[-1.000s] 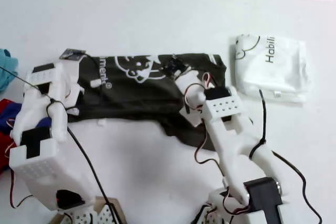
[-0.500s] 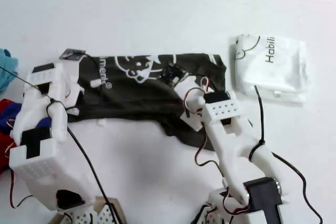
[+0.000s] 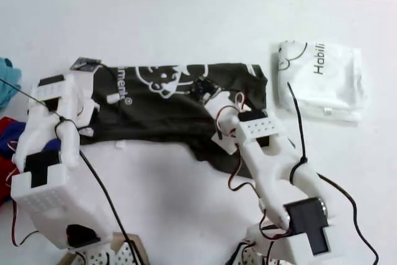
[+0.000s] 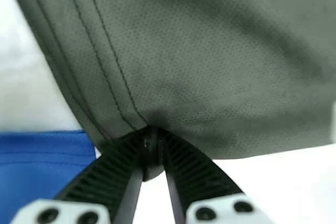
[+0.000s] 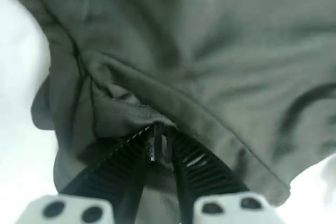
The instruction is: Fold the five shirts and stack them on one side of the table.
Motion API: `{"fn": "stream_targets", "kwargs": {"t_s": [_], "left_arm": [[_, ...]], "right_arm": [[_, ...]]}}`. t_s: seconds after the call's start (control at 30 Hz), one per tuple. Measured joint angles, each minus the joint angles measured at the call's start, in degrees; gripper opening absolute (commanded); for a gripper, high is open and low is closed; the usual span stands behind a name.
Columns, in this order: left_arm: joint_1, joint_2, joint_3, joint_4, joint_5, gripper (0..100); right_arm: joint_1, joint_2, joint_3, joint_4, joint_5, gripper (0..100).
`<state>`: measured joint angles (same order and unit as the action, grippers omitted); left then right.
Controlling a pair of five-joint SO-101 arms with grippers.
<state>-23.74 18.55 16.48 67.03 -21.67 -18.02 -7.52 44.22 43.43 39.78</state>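
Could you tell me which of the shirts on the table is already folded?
The white shirt, a neat square; the dark shirt lies half spread out.

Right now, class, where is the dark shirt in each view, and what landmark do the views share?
High view: dark shirt spread mid-table.
Left wrist view: its stitched hem pinched in the left tool.
Right wrist view: a bunched fold pinched in the right tool.
Shared landmark: white table.

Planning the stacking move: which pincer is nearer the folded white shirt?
Right. The right pincer grips the dark shirt on the side toward the white shirt; the left pincer grips its far end, by the blue cloth.
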Motion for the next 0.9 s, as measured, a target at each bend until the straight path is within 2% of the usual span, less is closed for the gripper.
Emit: {"fn": "stream_targets", "kwargs": {"t_s": [0.37, 0.57, 0.77, 0.9], "left_arm": [[0.0, 0.0, 0.0, 0.0, 0.0, 3], [0.0, 0.0, 0.0, 0.0, 0.0, 3], [0.0, 0.0, 0.0, 0.0, 0.0, 3], [0.0, 0.0, 0.0, 0.0, 0.0, 3]], "right_arm": [[-0.2, -12.7, 0.1, 8.8, 0.0, 2.1], [-0.2, -13.6, 0.9, 10.7, 0.0, 3.1], [-3.6, -13.6, 5.0, 11.0, 0.2, 22.1], [-4.0, -13.6, 5.5, 10.9, 4.7, 22.5]]}}
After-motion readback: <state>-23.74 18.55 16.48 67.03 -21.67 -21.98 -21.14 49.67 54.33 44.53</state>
